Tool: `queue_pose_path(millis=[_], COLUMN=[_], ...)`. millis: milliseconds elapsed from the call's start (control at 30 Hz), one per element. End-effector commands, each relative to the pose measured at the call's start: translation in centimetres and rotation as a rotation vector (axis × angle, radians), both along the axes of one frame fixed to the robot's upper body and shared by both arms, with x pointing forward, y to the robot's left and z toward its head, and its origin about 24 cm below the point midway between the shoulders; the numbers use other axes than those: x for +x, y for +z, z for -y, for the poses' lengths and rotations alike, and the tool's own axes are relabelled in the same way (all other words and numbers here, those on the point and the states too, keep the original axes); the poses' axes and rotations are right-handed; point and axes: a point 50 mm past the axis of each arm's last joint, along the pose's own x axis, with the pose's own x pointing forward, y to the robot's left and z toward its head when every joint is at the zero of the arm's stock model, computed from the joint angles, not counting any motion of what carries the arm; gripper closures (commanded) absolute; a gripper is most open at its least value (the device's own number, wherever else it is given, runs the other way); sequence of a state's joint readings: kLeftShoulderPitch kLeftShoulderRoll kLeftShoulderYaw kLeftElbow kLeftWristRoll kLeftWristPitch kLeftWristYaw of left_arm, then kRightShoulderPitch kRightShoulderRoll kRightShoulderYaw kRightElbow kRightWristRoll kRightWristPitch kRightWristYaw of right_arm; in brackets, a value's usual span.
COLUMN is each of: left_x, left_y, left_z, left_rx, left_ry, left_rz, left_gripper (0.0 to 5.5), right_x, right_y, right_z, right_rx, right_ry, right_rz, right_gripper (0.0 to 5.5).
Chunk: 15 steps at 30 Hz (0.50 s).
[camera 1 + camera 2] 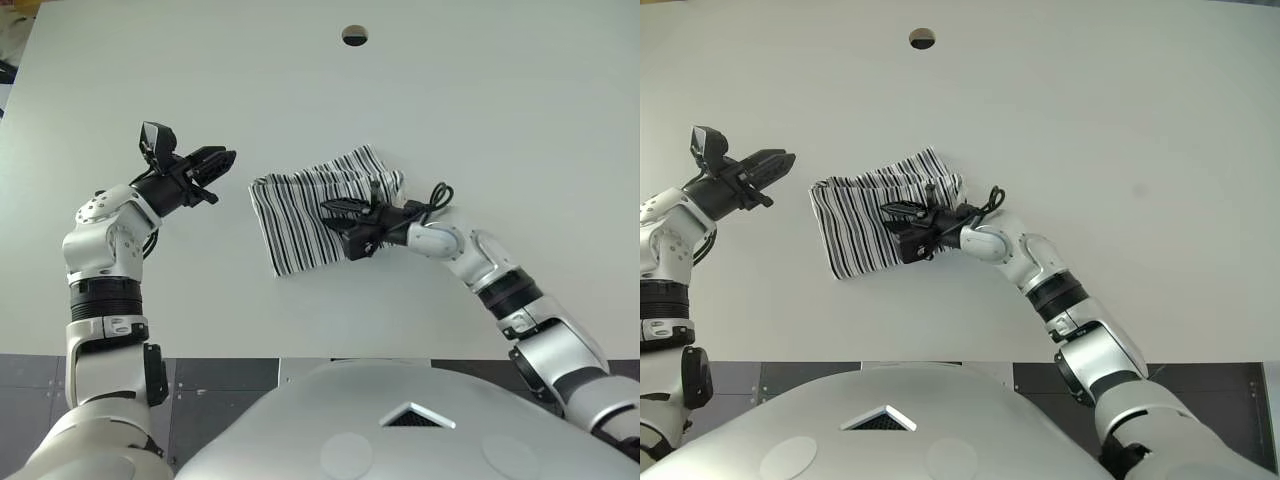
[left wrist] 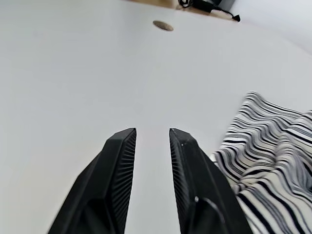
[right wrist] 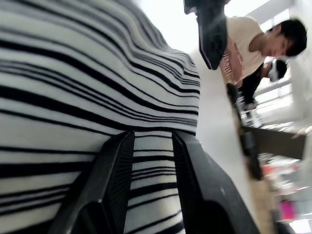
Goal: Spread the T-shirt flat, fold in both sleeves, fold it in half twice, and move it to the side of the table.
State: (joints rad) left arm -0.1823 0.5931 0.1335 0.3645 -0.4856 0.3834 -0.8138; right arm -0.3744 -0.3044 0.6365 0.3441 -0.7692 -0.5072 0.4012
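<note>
Low of centre in the head view: right gripper [image 1: 345, 228] pressed onto the striped T-shirt [image 1: 295, 215], fingers a narrow gap apart, the cloth pinched between them. Folded T-shirt mid-frame on the white table [image 1: 500, 120]. Just left: left gripper [image 1: 228, 160], slightly parted, holding nothing. Top centre: round hole [image 1: 354, 36].

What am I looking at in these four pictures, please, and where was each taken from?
It is a humanoid robot with two arms, each ending in a two-fingered hand. Two pictures come from cameras in its head, looking down over the arms; the other two come from cameras on the wrists, looking along the fingers. On the white table lies a folded striped T-shirt. The right hand is over it, fingers pinching the cloth. The left hand hovers beside it, open and empty.
</note>
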Motion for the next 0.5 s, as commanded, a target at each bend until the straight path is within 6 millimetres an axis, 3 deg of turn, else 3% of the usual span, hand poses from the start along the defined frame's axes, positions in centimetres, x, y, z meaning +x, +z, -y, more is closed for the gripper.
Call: queue_pose_path(millis=[33, 67, 133, 200, 300, 400, 500], left_x=[0.5, 0.4, 0.4, 0.6, 0.8, 0.7, 0.8], left_y=[0.1, -0.1, -0.2, 0.3, 0.4, 0.4, 1.0], left_z=[0.7, 1.0, 1.9, 2.0, 1.7, 1.6, 1.4], left_rx=[0.11, 0.116, 0.132, 0.13, 0.124, 0.123, 0.132], left_ry=[0.001, -0.007, -0.037, -0.024, 0.019, 0.031, 0.042], left_rz=[0.077, 0.077, 0.101, 0.133, 0.154, 0.164, 0.21], left_gripper=[4.24, 4.24, 4.24, 4.24, 4.24, 4.24, 4.24], right_x=[1.8, 1.9, 2.2, 1.7, 1.0, 1.8, 4.3], right_y=[-3.0, -2.7, -0.6, 2.7, 4.9, 5.6, 7.6], right_z=[9.3, 10.2, 18.2, 25.1, 31.0, 33.1, 31.6], right_rx=[-0.55, -0.578, -0.768, -0.956, -1.102, -1.09, -0.922], right_ry=[-0.216, -0.232, -0.376, -0.524, -0.696, -0.822, -0.852], right_rz=[0.08, 0.091, 0.079, 0.042, -0.072, -0.09, 0.076], right_gripper=[4.07, 4.07, 4.07, 4.07, 4.07, 4.07, 4.07])
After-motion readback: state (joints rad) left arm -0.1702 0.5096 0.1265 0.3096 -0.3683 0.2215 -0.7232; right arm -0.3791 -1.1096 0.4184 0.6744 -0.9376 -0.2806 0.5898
